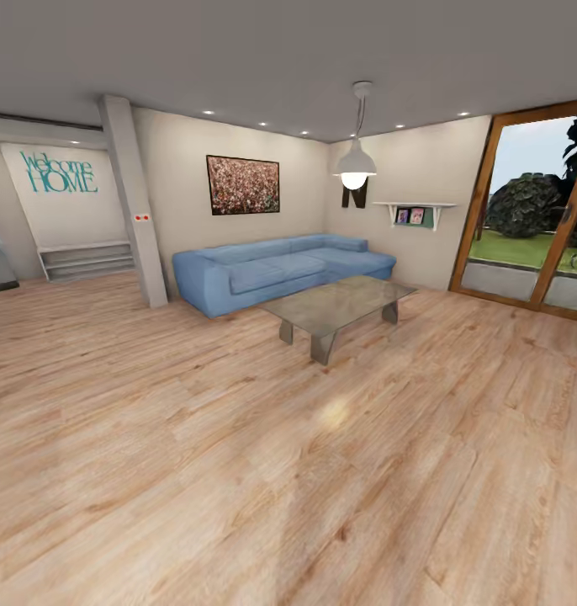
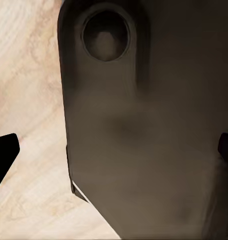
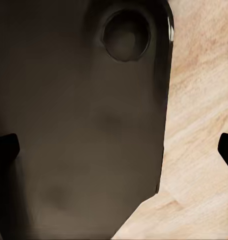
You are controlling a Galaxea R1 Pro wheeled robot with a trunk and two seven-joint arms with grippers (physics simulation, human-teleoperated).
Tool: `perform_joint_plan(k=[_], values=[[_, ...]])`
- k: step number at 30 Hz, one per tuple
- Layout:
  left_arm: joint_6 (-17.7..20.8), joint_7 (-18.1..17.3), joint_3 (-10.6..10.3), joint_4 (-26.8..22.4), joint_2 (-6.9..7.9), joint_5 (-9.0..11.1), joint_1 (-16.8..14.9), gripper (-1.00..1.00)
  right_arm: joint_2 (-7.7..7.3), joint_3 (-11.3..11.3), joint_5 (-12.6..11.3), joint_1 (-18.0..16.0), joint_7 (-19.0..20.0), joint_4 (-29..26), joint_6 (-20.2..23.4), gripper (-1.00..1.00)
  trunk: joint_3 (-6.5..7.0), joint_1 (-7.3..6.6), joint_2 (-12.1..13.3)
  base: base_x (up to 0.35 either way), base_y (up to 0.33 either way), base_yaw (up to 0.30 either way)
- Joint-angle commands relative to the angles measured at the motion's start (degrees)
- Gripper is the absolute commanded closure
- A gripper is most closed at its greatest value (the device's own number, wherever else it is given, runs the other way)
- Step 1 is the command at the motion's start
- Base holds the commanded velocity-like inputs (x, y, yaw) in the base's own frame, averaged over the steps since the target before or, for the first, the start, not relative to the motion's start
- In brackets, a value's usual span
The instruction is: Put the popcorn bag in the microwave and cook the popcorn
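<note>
I am in a living room; the popcorn bag, the microwave and the countertop are out of view. In the left wrist view my left gripper [image 2: 115,152] is open, its black fingertips [image 2: 4,156] far apart and nothing between them, hanging over a dark part of my own body [image 2: 143,125] and the wooden floor [image 2: 29,100]. My right gripper [image 3: 115,150] is open in the same way, with its fingertips [image 3: 5,150] spread wide over the dark body [image 3: 84,125] and the floor [image 3: 198,125].
A blue corner sofa [image 1: 276,269] stands against the far wall with a glass coffee table [image 1: 339,305] in front of it. A pillar [image 1: 137,210] rises at the left, and a glass patio door [image 1: 532,210] is at the right. Wide wooden floor [image 1: 238,454] lies ahead.
</note>
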Motion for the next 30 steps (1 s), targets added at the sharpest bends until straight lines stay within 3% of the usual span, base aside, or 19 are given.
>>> perform_joint_plan(k=[1, 11, 30], values=[[-0.33, 0.0, 0.22, -0.33, -0.14, 0.01, 0.28, -1.0, -0.04, -0.16, -0.24, -0.04, -0.33, -0.22, -0.33, -1.0, -0.03, 0.0, -0.02, 0.0, 0.0, 0.0], [-1.13, 0.06, -0.47, -1.22, 1.1, -0.16, -0.09, -1.0, 0.01, 0.14, 0.08, -0.09, -0.08, -0.01, -1.49, -1.0, -0.03, 0.0, -0.02, 0.0, 0.0, -0.01], [-1.14, 0.07, -0.62, -1.23, 1.12, -0.02, -0.09, -1.0, 0.13, -0.06, 0.04, -0.09, -0.09, 0.53, -5.2, -1.0, -0.03, 0.0, -0.02, 0.0, 0.0, -0.276]])
